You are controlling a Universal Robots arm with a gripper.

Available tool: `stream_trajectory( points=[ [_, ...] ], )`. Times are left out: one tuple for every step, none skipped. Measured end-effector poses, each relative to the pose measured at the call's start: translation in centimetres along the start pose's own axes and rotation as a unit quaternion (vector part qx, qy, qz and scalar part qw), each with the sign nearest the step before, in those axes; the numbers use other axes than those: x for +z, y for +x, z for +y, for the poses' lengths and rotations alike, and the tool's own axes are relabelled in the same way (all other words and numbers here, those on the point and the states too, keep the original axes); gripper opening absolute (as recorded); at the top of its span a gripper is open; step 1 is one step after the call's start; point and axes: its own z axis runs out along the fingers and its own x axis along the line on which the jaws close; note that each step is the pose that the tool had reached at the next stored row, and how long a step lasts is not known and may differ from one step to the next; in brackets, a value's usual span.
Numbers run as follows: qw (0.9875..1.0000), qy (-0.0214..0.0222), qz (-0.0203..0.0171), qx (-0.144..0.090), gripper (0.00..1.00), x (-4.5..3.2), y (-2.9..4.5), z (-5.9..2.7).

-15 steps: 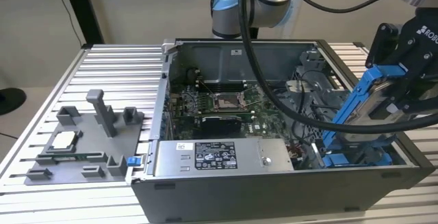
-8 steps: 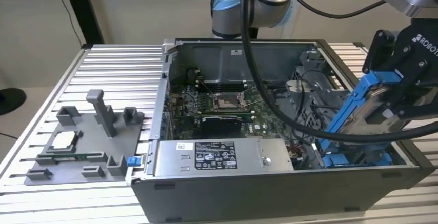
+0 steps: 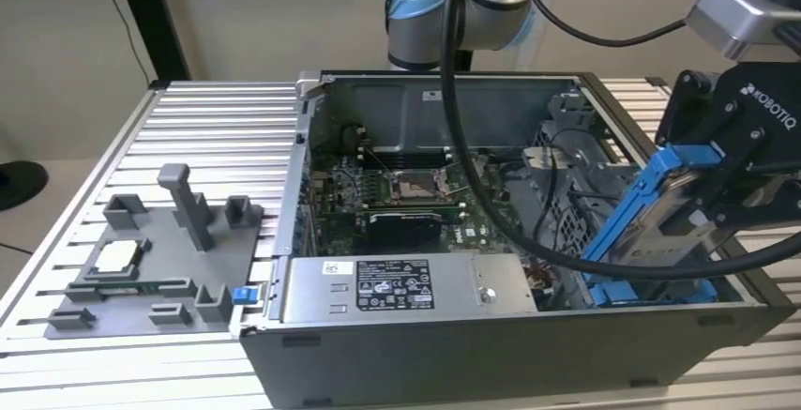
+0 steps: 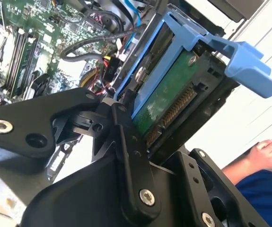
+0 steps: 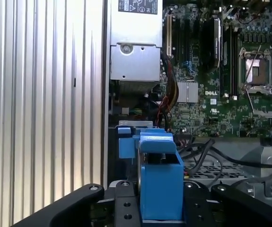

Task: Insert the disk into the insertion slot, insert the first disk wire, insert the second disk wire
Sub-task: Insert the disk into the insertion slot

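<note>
My gripper (image 3: 716,205) is shut on the disk (image 3: 666,215), a silver-grey drive clipped in a bright blue carrier frame. The disk hangs tilted, its lower end down in the insertion slot (image 3: 579,224), the perforated dark metal bay with blue rails at the exterior view's right end of the open computer case. In the second wrist view the black fingers (image 4: 126,142) clamp the disk (image 4: 166,101) with its green circuit board and connector edge facing the camera. In the first wrist view the disk's blue carrier (image 5: 160,182) stands upright between the jaws. Loose black, red and blue cables (image 4: 102,61) lie beside the slot.
A silver labelled power-supply box (image 3: 375,288) fills the case's front. The motherboard (image 3: 400,194) lies in the middle. A grey plastic fixture tray (image 3: 150,269) sits on the ribbed aluminium table (image 3: 201,119) at the exterior view's left. A person's hand (image 4: 268,153) shows past the case.
</note>
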Motion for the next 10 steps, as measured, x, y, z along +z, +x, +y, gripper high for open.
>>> stream_trajectory(
  points=[
    [1.0000,0.0000,-0.0011,0.000,0.00,0.18,-0.03,-0.04],
    [1.0000,0.0000,-0.0021,0.000,0.00,0.33,-0.06,-0.07],
    [1.0000,0.0000,-0.0035,0.000,0.00,0.48,-0.09,-0.10],
    [1.0000,-0.0001,-0.0050,0.000,0.00,0.62,-0.09,-0.14],
    [1.0000,-0.0002,-0.0058,0.000,0.00,0.71,-0.09,-0.17],
    [1.0000,-0.0002,-0.0070,-0.001,0.00,0.85,-0.08,-0.20],
    [1.0000,-0.0002,-0.0087,-0.001,0.00,1.06,-0.06,-0.25],
    [1.0000,-0.0002,-0.0098,-0.001,0.00,1.26,-0.05,-0.31],
    [0.9999,-0.0002,-0.0104,-0.001,0.00,1.43,-0.04,-0.35],
    [0.9999,-0.0002,-0.0108,-0.001,0.00,1.55,-0.02,-0.36]
  ],
)
